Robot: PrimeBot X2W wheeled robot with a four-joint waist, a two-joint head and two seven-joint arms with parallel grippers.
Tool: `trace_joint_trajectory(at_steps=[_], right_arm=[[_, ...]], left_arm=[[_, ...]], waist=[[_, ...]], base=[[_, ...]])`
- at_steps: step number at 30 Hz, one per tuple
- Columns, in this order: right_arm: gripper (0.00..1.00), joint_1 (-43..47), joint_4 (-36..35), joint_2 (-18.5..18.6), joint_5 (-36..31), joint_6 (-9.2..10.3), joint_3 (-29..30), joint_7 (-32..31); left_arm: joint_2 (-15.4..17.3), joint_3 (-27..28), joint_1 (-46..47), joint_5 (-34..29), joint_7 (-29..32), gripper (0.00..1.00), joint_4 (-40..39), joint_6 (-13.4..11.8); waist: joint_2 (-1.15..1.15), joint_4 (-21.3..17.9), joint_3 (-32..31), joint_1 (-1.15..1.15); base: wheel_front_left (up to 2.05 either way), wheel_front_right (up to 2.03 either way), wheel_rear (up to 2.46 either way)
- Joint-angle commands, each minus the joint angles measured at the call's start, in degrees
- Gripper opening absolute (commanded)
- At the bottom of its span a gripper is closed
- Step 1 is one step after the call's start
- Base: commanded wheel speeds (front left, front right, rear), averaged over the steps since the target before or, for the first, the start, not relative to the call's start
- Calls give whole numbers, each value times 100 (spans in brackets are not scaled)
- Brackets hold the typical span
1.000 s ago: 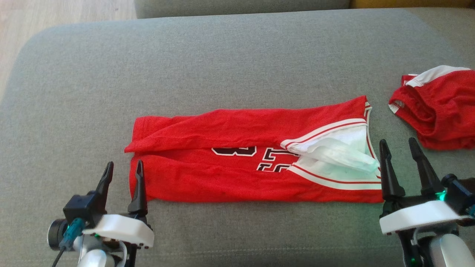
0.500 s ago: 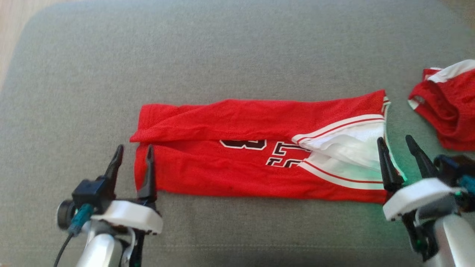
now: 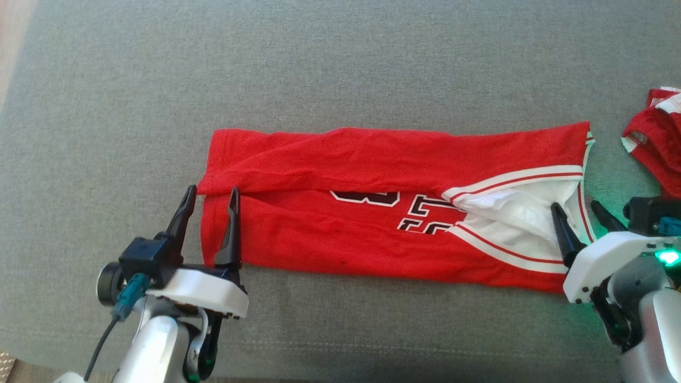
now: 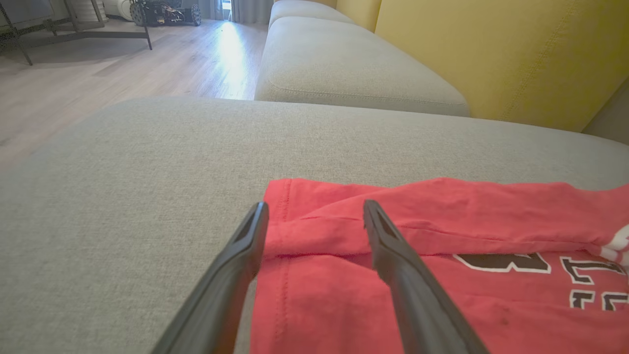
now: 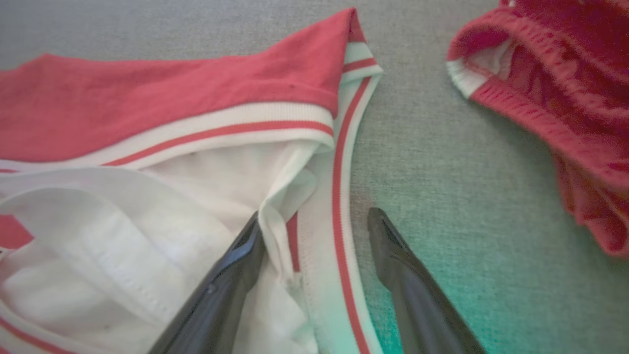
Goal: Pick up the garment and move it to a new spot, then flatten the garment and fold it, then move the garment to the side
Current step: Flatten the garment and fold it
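Observation:
The garment (image 3: 340, 159), a red jersey with white trim and black lettering, lies folded lengthwise across the grey sofa cushion (image 3: 319, 69). My left gripper (image 3: 212, 191) is open at the garment's left hem. In the left wrist view the left gripper (image 4: 315, 206) has one finger over the cushion and the other over the red garment (image 4: 442, 275). My right gripper (image 3: 575, 206) is open at the garment's right end. In the right wrist view the right gripper (image 5: 314, 216) straddles the striped white edge of the garment (image 5: 172, 93), one finger on white lining, the other over bare cushion.
A second crumpled red-and-white garment (image 3: 657, 143) lies at the right edge of the cushion, close to my right gripper, and it appears again as the second garment (image 5: 565, 73). Wooden floor (image 4: 98, 73) lies beyond the cushion's left side. Another cushion (image 4: 344, 64) and a yellow backrest (image 4: 491, 49) stand behind.
The head camera has tilted down and closer. Both grippers have advanced, still open: the left up to the fold line at the left hem, the right inward over the white-trimmed end.

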State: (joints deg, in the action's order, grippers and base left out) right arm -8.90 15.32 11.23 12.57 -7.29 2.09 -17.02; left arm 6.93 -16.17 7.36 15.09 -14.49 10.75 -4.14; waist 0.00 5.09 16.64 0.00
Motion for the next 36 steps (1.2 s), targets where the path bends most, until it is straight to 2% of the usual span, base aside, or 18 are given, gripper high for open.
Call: trace_joint_trajectory(at_steps=[1, 4, 7, 8, 14, 26, 31, 36], right_arm=[[100, 7, -85, 14, -78, -20, -38, -196], [100, 28, -161, -27, -17, -20, -104, -414], [4, 35, -216, -60, 77, -20, -161, -546], [0, 43, -221, -78, 126, -20, -184, -609], [0, 65, -286, -73, 336, -20, -128, -639], [0, 376, -764, 68, 315, -20, 485, -493], [0, 389, -1184, 59, 417, -20, 396, -467], [0, 238, -1920, 58, 650, -20, 35, -387]], left_arm=[[29, 188, 232, -63, -51, 100, -155, 30], [3, 221, 262, -95, -51, 100, -139, 59], [-14, 266, 277, -118, -51, 100, -122, 86], [-19, 280, 281, -126, -51, 100, -116, 94], [-57, 354, 292, -177, -51, 100, -112, 134], [-119, 523, 205, -247, -51, 100, -86, 169], [-148, 564, 166, -270, -51, 100, -37, 178], [-164, 595, 121, -287, -51, 100, -22, 204]], waist=[[0, -13, 9, 0], [0, -43, 10, 0], [0, -71, 5, 0], [0, -79, 4, 0], [0, -97, 2, 0], [0, -226, -97, 0], [0, -273, -204, 0], [0, -291, -298, 0]], base=[[0, 0, 0], [0, 0, 0], [0, 0, 0], [0, 0, 0], [0, 0, 0], [0, 0, 0], [0, 0, 0], [0, 0, 0]])
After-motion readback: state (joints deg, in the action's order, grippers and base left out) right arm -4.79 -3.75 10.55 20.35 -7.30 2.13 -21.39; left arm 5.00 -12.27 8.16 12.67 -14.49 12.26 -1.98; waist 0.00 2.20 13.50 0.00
